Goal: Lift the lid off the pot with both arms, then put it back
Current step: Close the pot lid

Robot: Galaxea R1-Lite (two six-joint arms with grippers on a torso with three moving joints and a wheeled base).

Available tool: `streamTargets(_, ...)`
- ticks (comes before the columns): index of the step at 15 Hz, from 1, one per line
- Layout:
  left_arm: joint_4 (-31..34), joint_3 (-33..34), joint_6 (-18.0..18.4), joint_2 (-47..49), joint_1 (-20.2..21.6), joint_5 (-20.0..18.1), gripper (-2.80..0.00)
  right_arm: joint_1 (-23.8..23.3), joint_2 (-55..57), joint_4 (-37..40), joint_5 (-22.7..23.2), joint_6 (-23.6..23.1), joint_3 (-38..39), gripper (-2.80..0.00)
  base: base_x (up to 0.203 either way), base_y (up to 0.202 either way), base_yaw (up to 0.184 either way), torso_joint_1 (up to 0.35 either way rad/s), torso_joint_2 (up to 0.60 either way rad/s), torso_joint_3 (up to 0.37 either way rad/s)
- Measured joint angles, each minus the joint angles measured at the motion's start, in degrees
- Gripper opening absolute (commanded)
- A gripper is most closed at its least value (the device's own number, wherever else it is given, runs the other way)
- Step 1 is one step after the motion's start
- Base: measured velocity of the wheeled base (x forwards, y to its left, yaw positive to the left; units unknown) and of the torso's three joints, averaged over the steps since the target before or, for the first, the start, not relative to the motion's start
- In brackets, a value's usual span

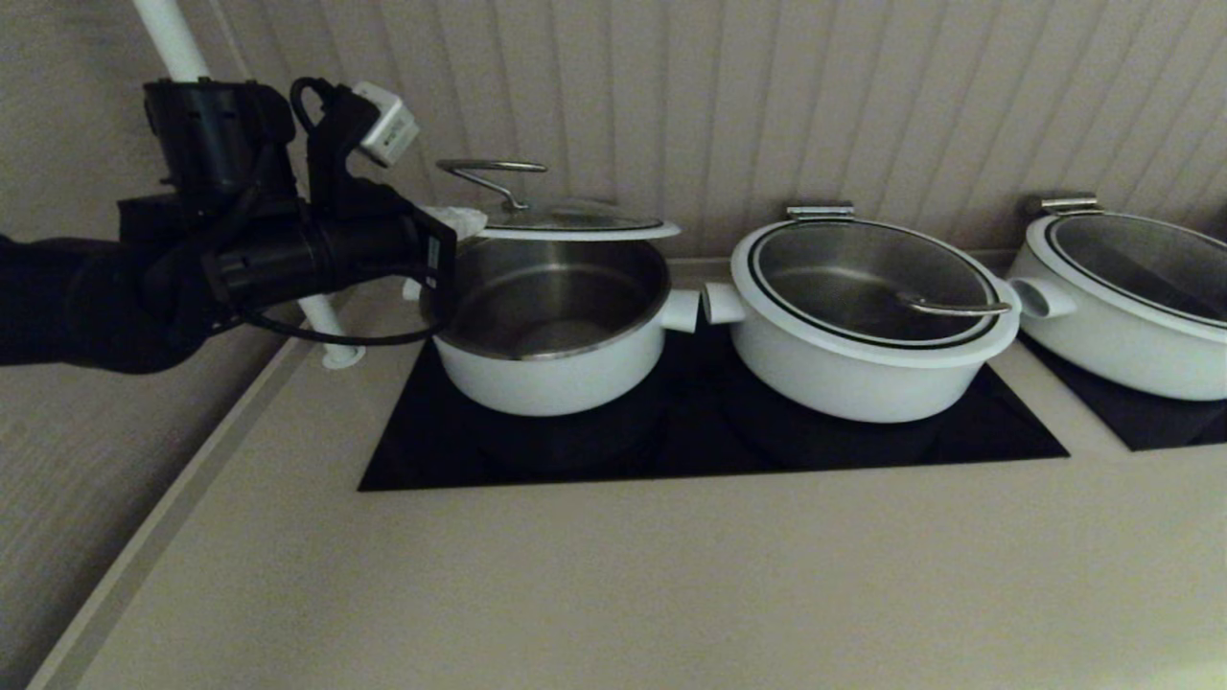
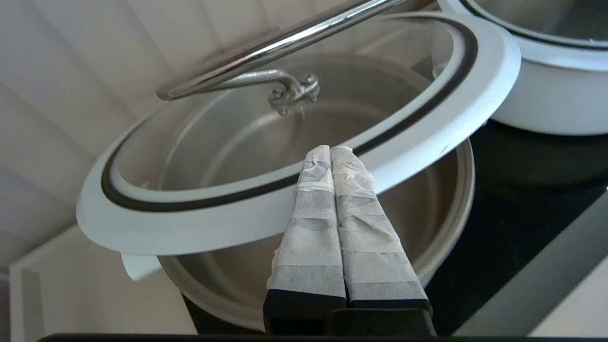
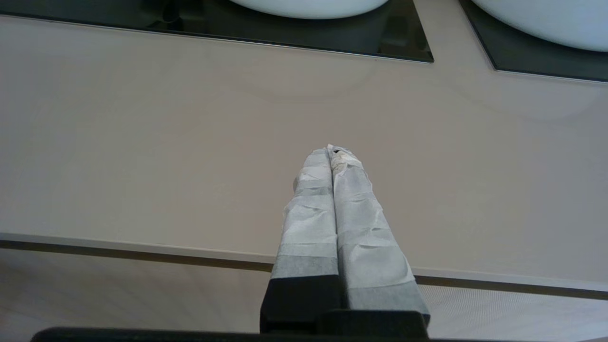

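The lid [image 1: 575,228] is off the pot [image 1: 546,374], held about level just above its back rim, so the steel inside shows. Its arched steel handle [image 1: 491,169] stands on top. My left gripper [image 1: 460,222] is at the lid's left edge, above the pot's left side. In the left wrist view this gripper [image 2: 331,148] is shut, fingers pressed together across the lid's white rim [image 2: 190,228], tips at the black ring; I cannot tell whether they carry the lid. The pot's open mouth [image 2: 427,199] lies below. My right gripper [image 3: 331,149] is shut and empty over the beige counter, out of the head view.
A wider white pot with its lid on [image 1: 863,374] stands just right of the pot, handles nearly touching, and a third [image 1: 1122,335] is at the far right. Both nearer pots sit on a black hob [image 1: 690,450]. A white pipe [image 1: 326,326] rises at the back left. Beige counter [image 1: 613,575] lies in front.
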Motion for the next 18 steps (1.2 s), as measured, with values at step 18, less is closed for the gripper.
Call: streamTargets(18, -8.2, 8.8, 0.0, 0.1, 0.1, 0.4, -2.80, 0.0, 0.0, 0.0, 0.0, -0.1, 0.0, -2.80, 0.000, 0.000, 0.000, 0.000, 0.00, 0.000)
